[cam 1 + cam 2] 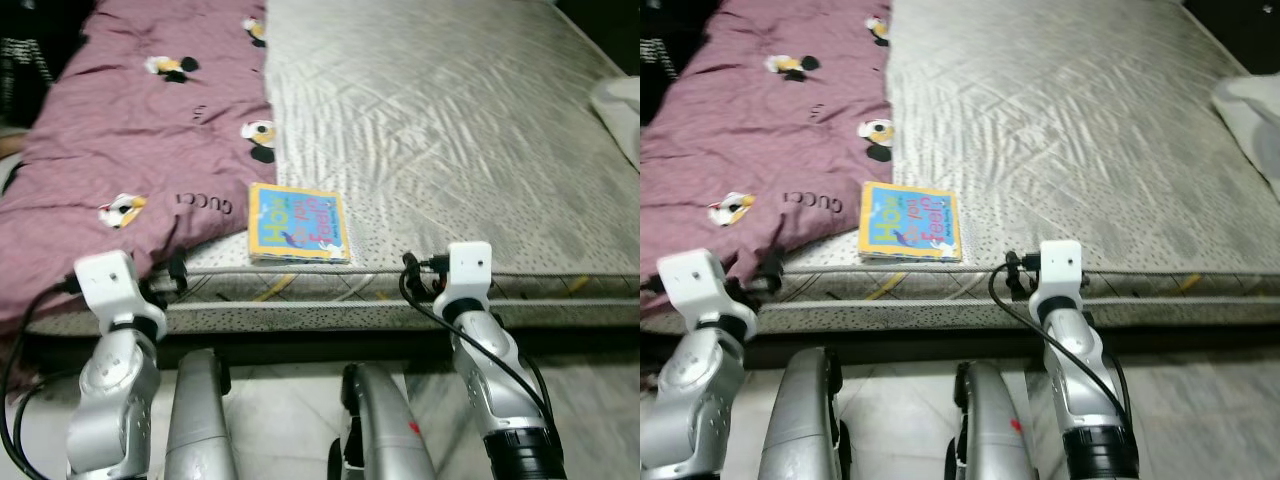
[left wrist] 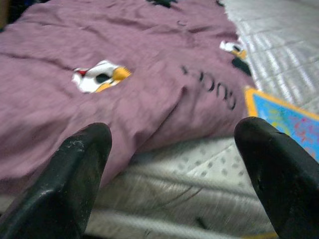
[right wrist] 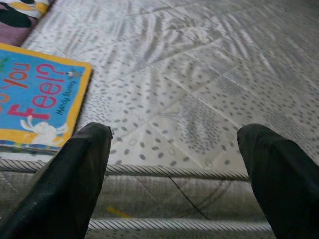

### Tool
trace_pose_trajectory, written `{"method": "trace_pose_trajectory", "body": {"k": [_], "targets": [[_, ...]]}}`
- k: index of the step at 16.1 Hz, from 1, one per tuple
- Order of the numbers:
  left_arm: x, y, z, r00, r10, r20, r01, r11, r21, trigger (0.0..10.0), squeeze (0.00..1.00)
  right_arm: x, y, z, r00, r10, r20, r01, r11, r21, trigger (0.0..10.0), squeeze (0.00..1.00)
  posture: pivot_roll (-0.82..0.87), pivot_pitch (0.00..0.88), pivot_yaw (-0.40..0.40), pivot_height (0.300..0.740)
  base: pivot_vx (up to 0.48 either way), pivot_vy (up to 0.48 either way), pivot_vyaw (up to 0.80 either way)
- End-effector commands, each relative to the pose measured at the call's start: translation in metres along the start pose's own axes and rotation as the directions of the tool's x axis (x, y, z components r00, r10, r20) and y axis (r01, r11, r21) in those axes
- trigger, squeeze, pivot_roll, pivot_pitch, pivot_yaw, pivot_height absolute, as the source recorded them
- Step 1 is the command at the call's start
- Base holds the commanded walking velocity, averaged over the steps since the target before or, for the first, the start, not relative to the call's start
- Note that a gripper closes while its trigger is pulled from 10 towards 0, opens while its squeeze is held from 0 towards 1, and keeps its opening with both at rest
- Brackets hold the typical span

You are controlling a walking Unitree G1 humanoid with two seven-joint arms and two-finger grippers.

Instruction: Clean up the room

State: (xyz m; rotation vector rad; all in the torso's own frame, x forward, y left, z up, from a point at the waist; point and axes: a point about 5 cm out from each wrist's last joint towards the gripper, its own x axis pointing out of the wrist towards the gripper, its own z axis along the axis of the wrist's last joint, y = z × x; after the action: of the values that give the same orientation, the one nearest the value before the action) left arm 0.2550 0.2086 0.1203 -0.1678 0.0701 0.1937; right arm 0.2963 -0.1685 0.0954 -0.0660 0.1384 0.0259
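A picture book [image 1: 298, 224] is seen lying flat at the near edge of the bed [image 1: 450, 130], just right of a purple blanket [image 1: 140, 130]. The left hand [image 2: 169, 164] and the right hand [image 3: 174, 169] are both held wide open and empty, low by the bed's edge. The book is probably best reached with the right hand and pinched by its near edge, so it is not pushed away
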Motion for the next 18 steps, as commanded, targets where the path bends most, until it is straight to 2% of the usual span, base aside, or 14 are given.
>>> {"method": "trace_pose_trajectory", "body": {"k": [1,4,13,18], "targets": [[-0.001,0.004,-0.006,1.0,0.016,-0.026,-0.017,1.0,-0.016,10.0,0.0,-0.002,-0.006,-0.003,1.0,-0.016,-0.014,0.016,1.0,-0.002,10.0,0.0,0.0,0.165,-0.12,0.553,0.262,0.0,0.0],[0.003,0.008,-0.005,0.999,0.024,-0.023,-0.024,1.0,-0.016,10.0,0.0,-0.003,-0.008,-0.004,1.0,-0.019,-0.015,0.019,1.0,-0.005,10.0,0.0,0.0,0.168,-0.121,0.553,0.355,0.0,0.0],[0.006,0.002,-0.009,0.999,0.015,-0.044,-0.017,0.999,-0.052,10.0,0.0,-0.004,-0.009,-0.002,1.0,-0.02,-0.011,0.02,1.0,-0.013,10.0,0.0,-0.02,0.168,-0.118,0.553,0.381,0.0,0.0],[0.01,-0.002,-0.022,0.991,0.014,-0.131,-0.03,0.993,-0.118,10.0,0.0,-0.005,-0.012,-0.003,1.0,-0.023,-0.014,0.023,1.0,-0.019,10.0,0.0,-0.02,0.165,-0.118,0.553,0.0,0.0,0.0]]}}
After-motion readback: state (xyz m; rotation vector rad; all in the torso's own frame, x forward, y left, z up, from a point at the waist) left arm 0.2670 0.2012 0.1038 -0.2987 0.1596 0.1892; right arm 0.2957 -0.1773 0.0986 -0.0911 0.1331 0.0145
